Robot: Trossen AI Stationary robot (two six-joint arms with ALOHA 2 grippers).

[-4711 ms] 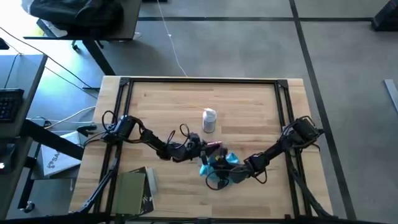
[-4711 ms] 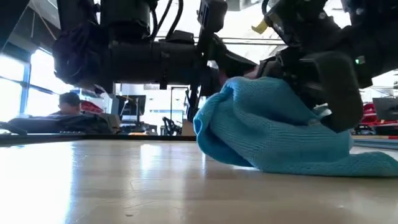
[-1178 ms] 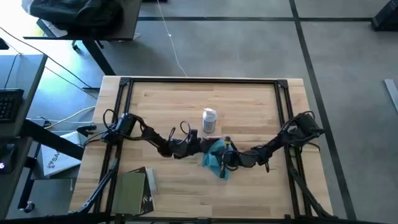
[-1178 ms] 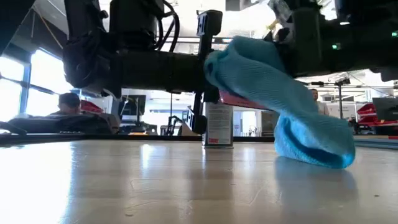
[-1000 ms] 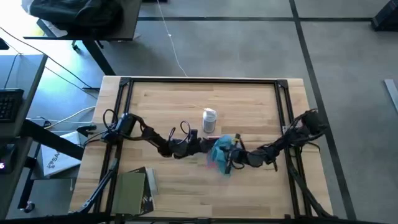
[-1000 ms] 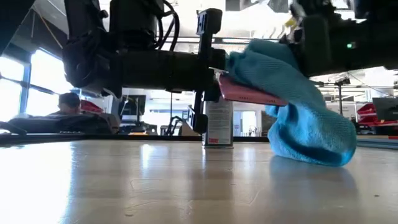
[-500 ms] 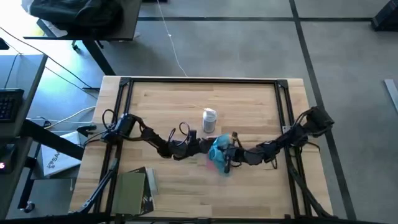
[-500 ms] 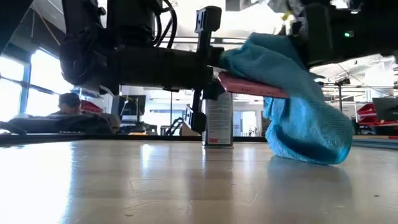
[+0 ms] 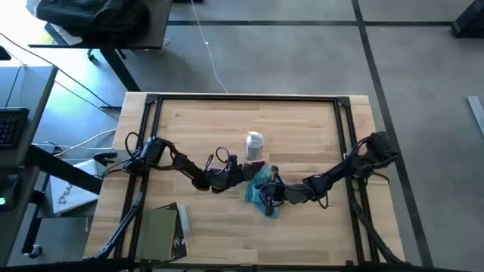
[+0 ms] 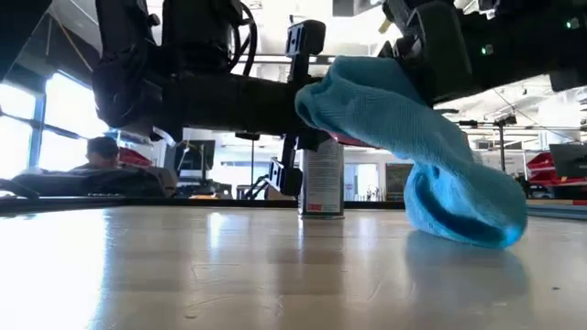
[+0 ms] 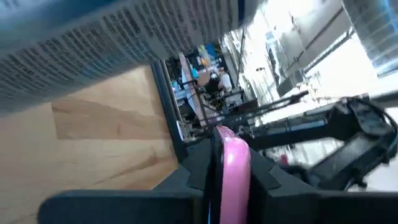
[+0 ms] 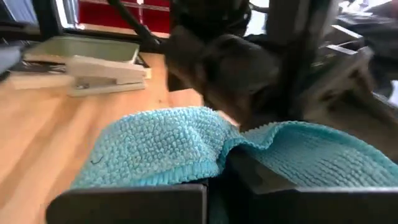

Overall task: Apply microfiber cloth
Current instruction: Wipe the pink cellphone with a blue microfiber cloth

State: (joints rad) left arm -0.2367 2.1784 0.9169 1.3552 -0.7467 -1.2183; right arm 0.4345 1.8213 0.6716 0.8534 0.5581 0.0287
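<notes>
The right pincer [image 9: 270, 192], clenching the microfiber cloth [image 10: 413, 137], has slid it toward nine o'clock across the pink object [image 11: 230, 171] clamped in the left pincer [image 9: 243, 174]: another wiping stroke.

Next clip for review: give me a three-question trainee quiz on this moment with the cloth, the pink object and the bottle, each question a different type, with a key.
1. True or false: the microfiber cloth lies flat on the table, with no gripper on it.
2. Multiple choice: what is the left gripper shut on? A) the white bottle B) the pink object C) nothing
3. Fill in: in the low view, the cloth's lower end hangs down to the ____.

Key
1. False: the right gripper holds it up.
2. B
3. table
</notes>
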